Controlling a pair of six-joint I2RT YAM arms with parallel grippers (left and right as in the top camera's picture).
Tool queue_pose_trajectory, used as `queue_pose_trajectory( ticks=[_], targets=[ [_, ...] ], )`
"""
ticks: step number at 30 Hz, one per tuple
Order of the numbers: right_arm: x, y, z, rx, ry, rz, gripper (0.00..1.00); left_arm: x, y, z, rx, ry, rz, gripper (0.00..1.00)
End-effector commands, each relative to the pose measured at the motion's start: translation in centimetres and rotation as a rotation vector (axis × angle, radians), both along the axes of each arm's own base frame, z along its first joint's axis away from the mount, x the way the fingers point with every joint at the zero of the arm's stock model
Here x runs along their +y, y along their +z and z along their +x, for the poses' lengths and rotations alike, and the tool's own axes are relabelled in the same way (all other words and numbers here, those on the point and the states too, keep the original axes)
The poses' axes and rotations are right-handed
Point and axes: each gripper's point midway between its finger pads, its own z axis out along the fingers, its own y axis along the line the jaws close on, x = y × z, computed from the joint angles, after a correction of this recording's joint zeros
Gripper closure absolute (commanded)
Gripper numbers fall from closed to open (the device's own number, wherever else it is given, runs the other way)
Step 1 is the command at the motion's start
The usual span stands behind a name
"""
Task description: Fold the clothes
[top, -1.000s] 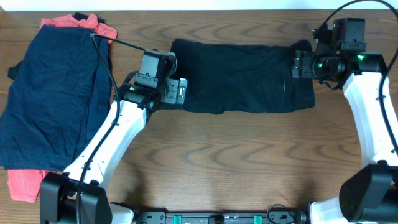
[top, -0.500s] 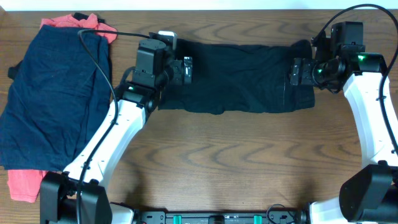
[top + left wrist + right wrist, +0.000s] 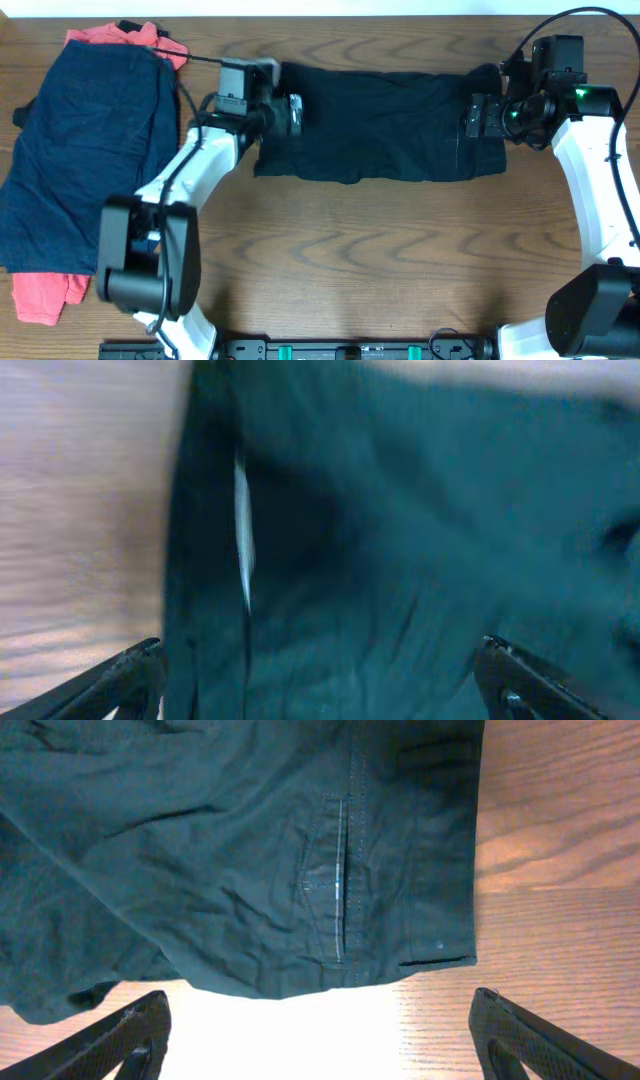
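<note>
- Spanning the overhead view, the wooden table (image 3: 380,260) lies bare between the garments and the robot's base; the wrist views show broad patches of it.
- The navy shorts (image 3: 85,160) lie spread flat near the left edge, seen only from overhead.
- The black shorts (image 3: 380,125) lie as a long band close to the far edge, between the two grippers. The right wrist view shows a pocket slit (image 3: 340,880) and stitched seams that the overhead view does not resolve.
- The coral-red piece (image 3: 45,295) shows from under the navy shorts at the near and far corners.
- The left gripper (image 3: 295,112) sits at the band's left end. Its blurred wrist view shows the fingers spread wide (image 3: 320,665) over dark cloth and a pale streak (image 3: 242,530).
- The right gripper (image 3: 475,115) sits over the right end, its fingers also spread wide (image 3: 320,1010), holding nothing, with the hem and bare wood between them.
</note>
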Motion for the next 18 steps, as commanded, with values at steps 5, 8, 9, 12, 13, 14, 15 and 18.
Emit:
queue_pose_trajectory(
  ticks=[5, 8, 9, 12, 13, 14, 15, 18],
  targets=[
    [-0.3, 0.1, 0.2, -0.006, -0.006, -0.004, 0.08, 0.4, -1.8, -0.3, -0.052, -0.225, 0.183, 0.14],
    [-0.3, 0.1, 0.4, -0.016, -0.007, -0.005, 0.08, 0.4, -1.9, -0.3, -0.051, -0.225, 0.184, 0.23],
    [-0.3, 0.1, 0.5, -0.022, -0.007, -0.006, 0.08, 0.4, -1.9, -0.2, -0.054, -0.225, 0.184, 0.29],
    [-1.2, -0.3, 1.3, -0.049, -0.066, -0.032, 0.09, 0.3, -1.8, -0.1, -0.059, -0.226, 0.184, 0.64],
    [-1.4, -0.6, 1.6, -0.060, -0.078, -0.038, 0.09, 0.3, -1.8, -0.1, -0.062, -0.226, 0.184, 0.72],
    [-1.4, -0.9, 2.0, -0.078, -0.081, -0.038, 0.10, 0.3, -1.7, 0.0, -0.069, -0.225, 0.183, 0.78],
    [-1.5, -1.3, 2.2, -0.090, -0.087, -0.035, 0.11, 0.2, -1.6, 0.2, -0.075, -0.224, 0.182, 0.81],
    [-1.5, -2.5, 2.8, -0.121, -0.114, -0.020, 0.11, 0.1, -1.2, 0.7, -0.094, -0.200, 0.165, 0.90]
  ],
)
